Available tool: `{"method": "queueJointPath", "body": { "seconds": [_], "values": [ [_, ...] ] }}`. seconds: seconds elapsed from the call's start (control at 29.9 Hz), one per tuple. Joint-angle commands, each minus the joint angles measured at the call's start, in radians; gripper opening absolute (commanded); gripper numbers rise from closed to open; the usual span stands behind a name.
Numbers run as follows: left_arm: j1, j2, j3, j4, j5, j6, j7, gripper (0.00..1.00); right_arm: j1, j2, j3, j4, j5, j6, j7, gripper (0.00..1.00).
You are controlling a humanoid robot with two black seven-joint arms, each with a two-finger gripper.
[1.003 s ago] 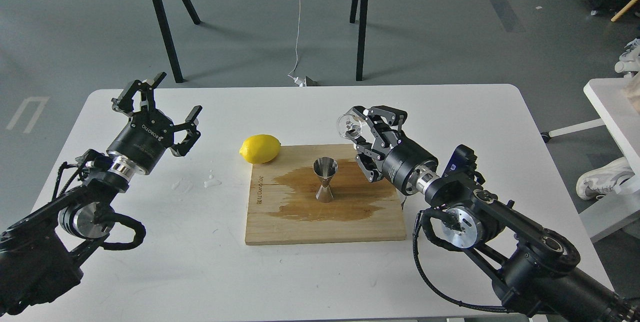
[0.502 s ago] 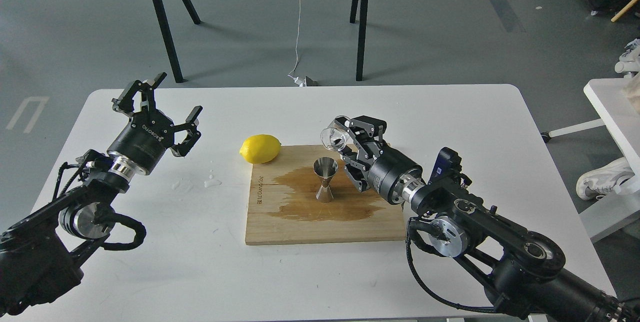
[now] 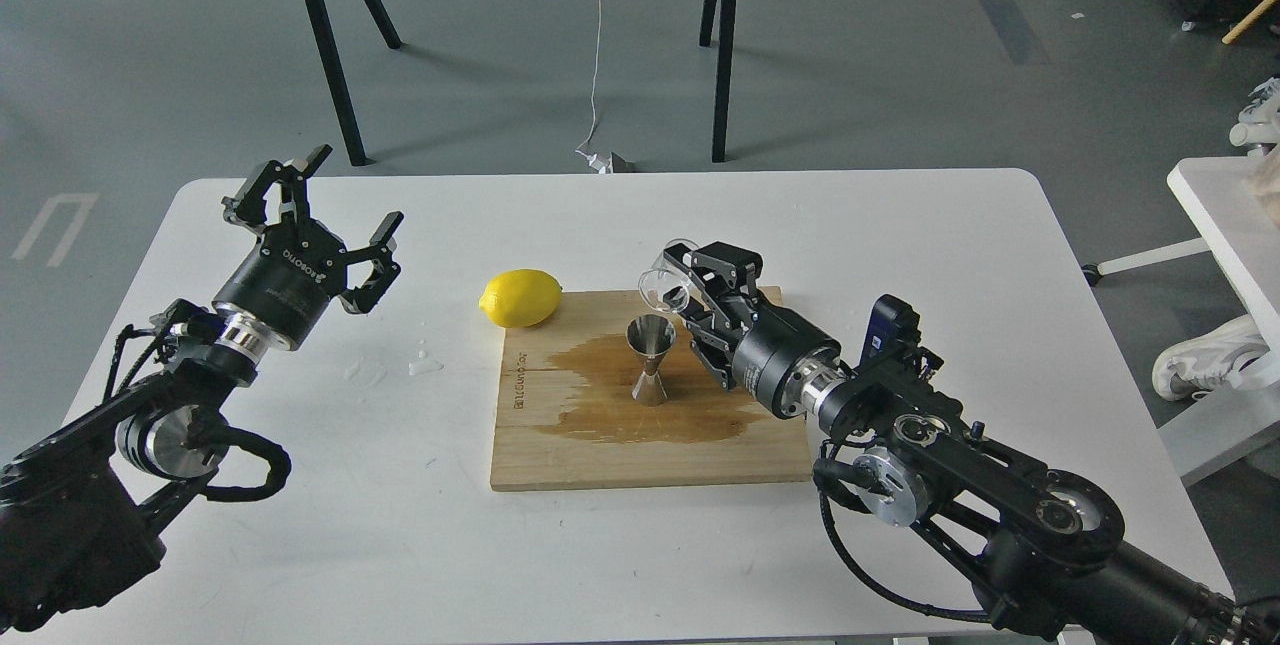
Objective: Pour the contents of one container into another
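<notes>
A small clear glass cup (image 3: 665, 283) is held tipped on its side in my right gripper (image 3: 684, 283), which is shut on it. Its mouth points left and down, just above and to the right of the steel jigger (image 3: 650, 359). The hourglass-shaped jigger stands upright on the wooden board (image 3: 560, 455), in the middle of a dark wet stain (image 3: 600, 395). My left gripper (image 3: 325, 200) hangs open over the left side of the white table, far from both vessels, with nothing between its fingers.
A yellow lemon (image 3: 520, 297) lies at the board's far left corner. Small drops of liquid (image 3: 424, 363) sit on the white table (image 3: 900, 225) left of the board. Black trestle legs (image 3: 330, 45) stand on the floor behind, and a second white table (image 3: 1225, 225) is at the right.
My right gripper has carried the glass cup left and down, from above the board's far right part to just over the jigger, tilting it further. The left arm has not moved.
</notes>
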Motion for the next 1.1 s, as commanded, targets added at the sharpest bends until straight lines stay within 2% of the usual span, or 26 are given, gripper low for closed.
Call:
{"method": "queueJointPath", "body": {
  "seconds": [0.0,1.07],
  "values": [
    [0.0,-0.002,0.0,-0.002,0.0,0.0,0.0,0.94,0.018,-0.002,-0.022,-0.002,-0.016,-0.001,0.002,0.43],
    [0.003,-0.001,0.0,0.0,0.002,0.0,0.0,0.94,0.07,-0.003,-0.109,-0.037,-0.168,-0.015,0.005,0.43]
  ]
}}
